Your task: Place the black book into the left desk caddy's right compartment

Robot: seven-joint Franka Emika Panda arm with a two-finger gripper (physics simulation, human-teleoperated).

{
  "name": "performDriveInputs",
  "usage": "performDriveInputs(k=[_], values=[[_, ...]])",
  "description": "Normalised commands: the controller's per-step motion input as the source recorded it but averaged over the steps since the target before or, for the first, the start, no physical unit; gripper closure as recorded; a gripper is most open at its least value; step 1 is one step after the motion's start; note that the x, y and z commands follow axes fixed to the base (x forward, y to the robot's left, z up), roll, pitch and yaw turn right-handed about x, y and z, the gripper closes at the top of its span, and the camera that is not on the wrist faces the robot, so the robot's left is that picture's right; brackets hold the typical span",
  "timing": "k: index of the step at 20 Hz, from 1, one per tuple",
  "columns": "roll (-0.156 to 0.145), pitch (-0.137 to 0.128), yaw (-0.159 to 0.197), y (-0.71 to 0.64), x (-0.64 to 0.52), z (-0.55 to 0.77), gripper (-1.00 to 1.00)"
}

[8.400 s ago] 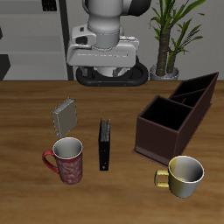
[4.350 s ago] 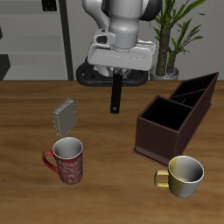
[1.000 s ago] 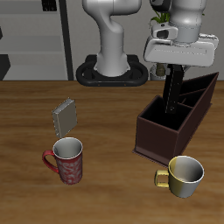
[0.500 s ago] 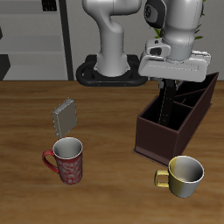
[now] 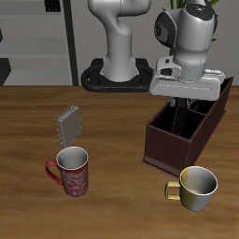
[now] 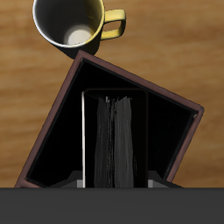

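Wooden table (image 5: 28, 131), my gripper (image 5: 188, 101) low over the left desk caddy (image 5: 168, 149).
Inside one compartment stands the black book (image 6: 114, 140), upright on its edge; I cannot tell if my fingers hold it.

In the exterior view the left desk caddy (image 5: 187, 124) walls and the gripper (image 5: 186, 105) body hide the black book (image 6: 114, 143); whether the fingers are clamped on it cannot be told; the wrist picture's edge cuts the book
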Motion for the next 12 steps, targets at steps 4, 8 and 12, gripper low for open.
performDriveInputs(k=[4, 8, 12], values=[[-0.015, 0.070, 0.011, -0.04, 0.16, -0.53, 1.00], [-0.033, 0.052, 0.022, -0.11, 0.20, -0.44, 1.00], [-0.009, 0.060, 0.039, -0.06, 0.15, -0.43, 1.00]])
